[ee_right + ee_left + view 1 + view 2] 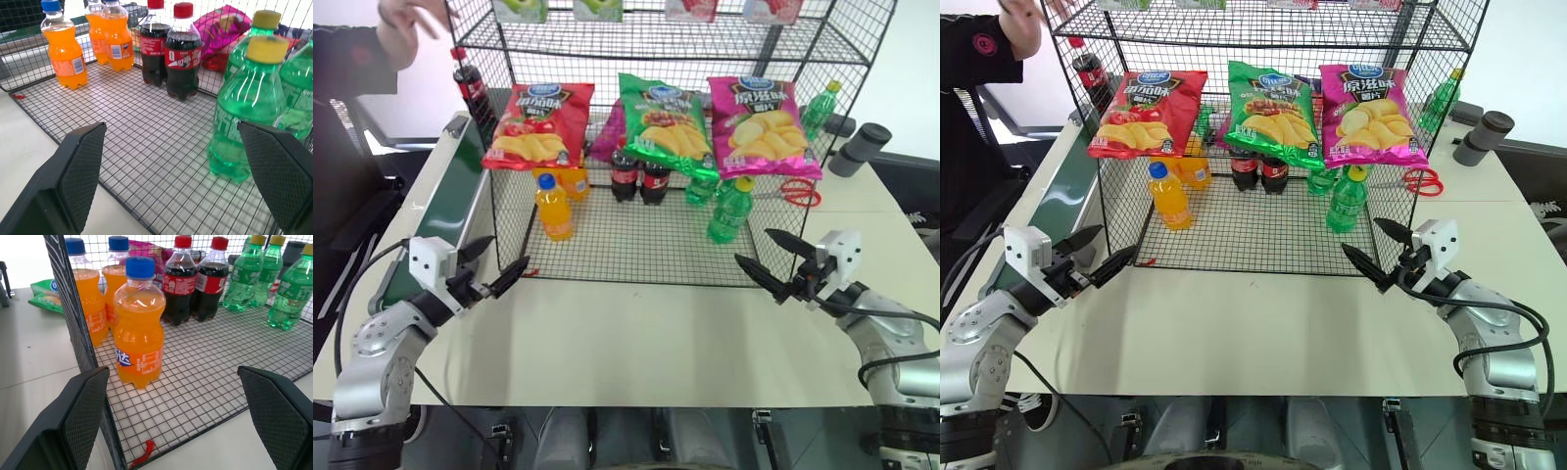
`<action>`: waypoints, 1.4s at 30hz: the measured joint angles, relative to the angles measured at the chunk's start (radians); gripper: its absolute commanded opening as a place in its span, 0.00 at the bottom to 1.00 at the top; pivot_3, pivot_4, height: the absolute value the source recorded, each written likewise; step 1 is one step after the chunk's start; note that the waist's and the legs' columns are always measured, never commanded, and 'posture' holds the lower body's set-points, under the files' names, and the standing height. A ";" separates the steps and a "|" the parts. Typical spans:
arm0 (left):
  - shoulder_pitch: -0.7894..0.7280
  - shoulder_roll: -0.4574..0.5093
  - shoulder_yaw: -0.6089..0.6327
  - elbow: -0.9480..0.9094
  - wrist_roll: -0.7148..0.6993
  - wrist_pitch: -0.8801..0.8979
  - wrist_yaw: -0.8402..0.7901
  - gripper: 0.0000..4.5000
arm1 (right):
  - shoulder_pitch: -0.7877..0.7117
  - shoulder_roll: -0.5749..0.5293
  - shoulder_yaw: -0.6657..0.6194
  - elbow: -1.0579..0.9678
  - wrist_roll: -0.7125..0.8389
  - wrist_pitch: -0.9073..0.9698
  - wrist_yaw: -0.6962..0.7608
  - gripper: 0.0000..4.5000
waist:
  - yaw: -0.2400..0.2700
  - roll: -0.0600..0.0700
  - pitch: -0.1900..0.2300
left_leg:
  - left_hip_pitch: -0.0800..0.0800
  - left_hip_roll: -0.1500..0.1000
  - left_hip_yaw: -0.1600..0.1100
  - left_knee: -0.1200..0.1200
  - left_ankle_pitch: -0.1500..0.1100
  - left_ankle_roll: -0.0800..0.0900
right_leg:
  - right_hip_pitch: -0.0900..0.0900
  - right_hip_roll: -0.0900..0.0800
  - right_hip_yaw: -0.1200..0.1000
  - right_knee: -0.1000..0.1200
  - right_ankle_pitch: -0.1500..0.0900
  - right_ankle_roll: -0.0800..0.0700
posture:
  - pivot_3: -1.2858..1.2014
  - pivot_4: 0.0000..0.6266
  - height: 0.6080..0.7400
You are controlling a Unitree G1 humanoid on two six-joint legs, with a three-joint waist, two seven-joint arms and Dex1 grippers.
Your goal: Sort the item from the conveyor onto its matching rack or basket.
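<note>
A small cola bottle (pixel 471 90) with a red cap and red label stands upright at the far end of the dark-green conveyor (pixel 450 201), just left of the black wire rack (pixel 636 245). Chip bags are clipped across the rack's front. My left gripper (pixel 509 251) hovers open at the rack's near left corner, beside the belt and well short of the bottle. My right gripper (pixel 752 245) is open at the rack's near right edge. Both sets of jaws stand wide with nothing between them. In the wrist views the left gripper (pixel 172 372) and right gripper (pixel 171 127) face the rack's grid floor.
Inside the rack stand orange soda bottles (pixel 554 208), two cola bottles (pixel 639 176) and green bottles (pixel 728 211). A person's hand (pixel 406 24) is raised above the conveyor's far end. Red scissors (pixel 798 192) and a grey cylinder (pixel 858 149) lie right of the rack.
</note>
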 measured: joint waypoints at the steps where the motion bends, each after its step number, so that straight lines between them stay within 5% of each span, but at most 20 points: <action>1: -0.001 0.000 0.000 0.002 0.000 0.000 0.001 1.00 | 0.001 0.001 0.000 0.000 0.000 0.000 -0.001 0.99 | 0.000 0.000 0.000 | 0.000 0.000 0.000 0.000 0.000 0.000 | 0.000 0.000 0.000 0.000 0.000 0.000 | 0.52 0.24 1.00; 15: 0.044 0.003 0.048 -0.017 -0.043 0.035 0.024 1.00 | 0.008 0.005 0.027 -0.011 0.000 -0.004 0.011 0.99 | -0.001 0.000 0.000 | 0.000 0.000 0.000 0.000 0.000 0.000 | 0.000 0.000 0.000 0.000 0.000 0.000 | 0.52 0.24 1.00; 23: 0.061 -0.003 0.255 -0.060 -0.161 0.038 0.122 1.00 | 0.002 0.017 0.080 -0.019 -0.001 -0.003 0.026 0.99 | -0.002 0.000 0.000 | 0.000 0.000 0.000 0.000 0.000 0.000 | 0.000 0.000 0.000 0.000 0.000 0.000 | 0.52 0.24 1.00; 33: 0.026 -0.080 0.295 0.062 -0.045 -0.039 0.332 1.00 | -0.047 0.068 0.177 -0.083 -0.012 0.006 0.010 0.99 | 0.000 -0.001 -0.001 | 0.000 0.000 0.000 0.000 0.000 0.000 | 0.000 0.000 0.000 0.000 0.000 0.000 | 0.52 0.24 1.00; 42: -0.049 -0.098 0.256 0.159 0.011 -0.112 0.342 1.00 | -0.054 0.099 0.234 -0.136 -0.013 0.016 -0.006 0.99 | 0.000 -0.003 -0.002 | 0.000 0.000 0.000 0.000 0.000 0.000 | 0.000 -0.001 -0.001 0.000 0.000 0.000 | 0.52 0.24 1.00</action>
